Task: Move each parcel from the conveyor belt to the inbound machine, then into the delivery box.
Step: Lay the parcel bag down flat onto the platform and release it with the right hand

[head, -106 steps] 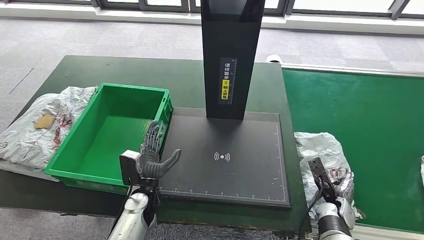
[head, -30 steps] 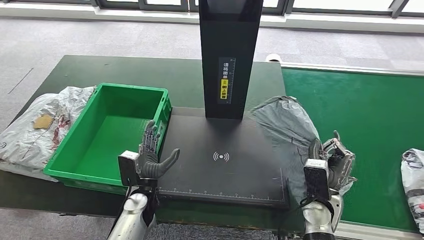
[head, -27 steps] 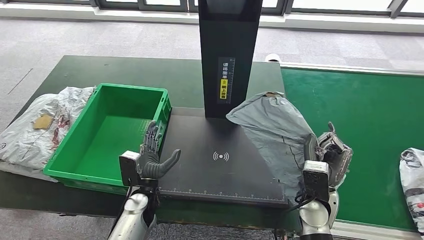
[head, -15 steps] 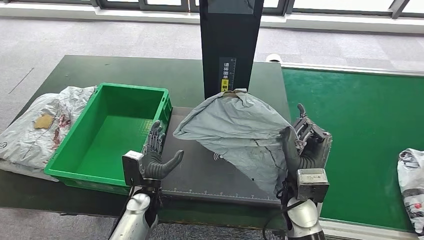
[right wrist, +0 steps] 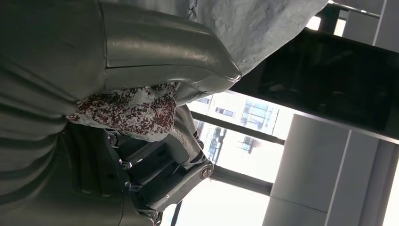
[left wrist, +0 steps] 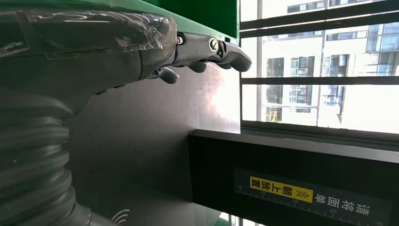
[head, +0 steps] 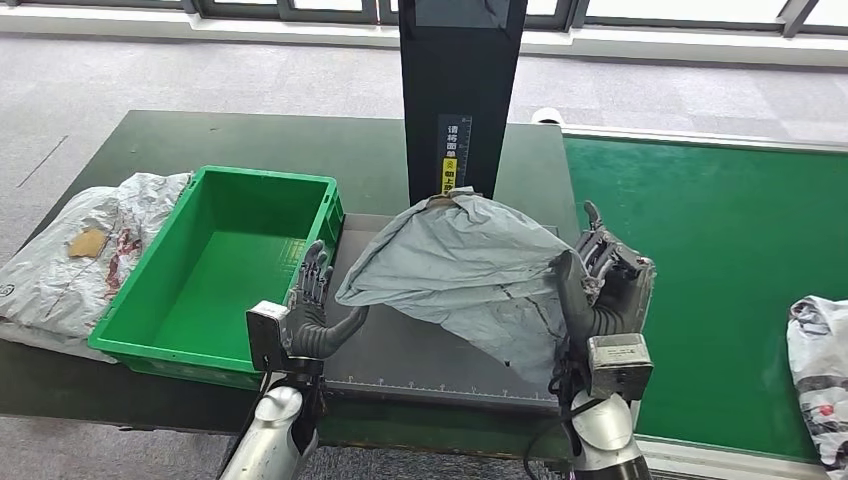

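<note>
My right hand (head: 605,285) grips a grey plastic-bag parcel (head: 460,270) by its edge and holds it draped above the black plate of the inbound machine (head: 400,350). In the right wrist view the parcel (right wrist: 141,110) is pinched between thumb and fingers, its red-speckled inside showing. My left hand (head: 310,315) is open, fingers apart, at the plate's left edge beside the green delivery box (head: 215,270); the left wrist view has that hand (left wrist: 141,52) over the plate. Another parcel (head: 820,370) lies on the green conveyor belt (head: 720,250) at the far right.
The machine's black scanner column (head: 460,95) rises behind the plate. A crumpled white bag (head: 70,250) lies on the dark table left of the green box, which has nothing in it.
My right hand lifted the grey parcel from the belt's edge and carried it left over the machine's plate. The second parcel on the belt moved slightly. My left hand stayed nearly still.
</note>
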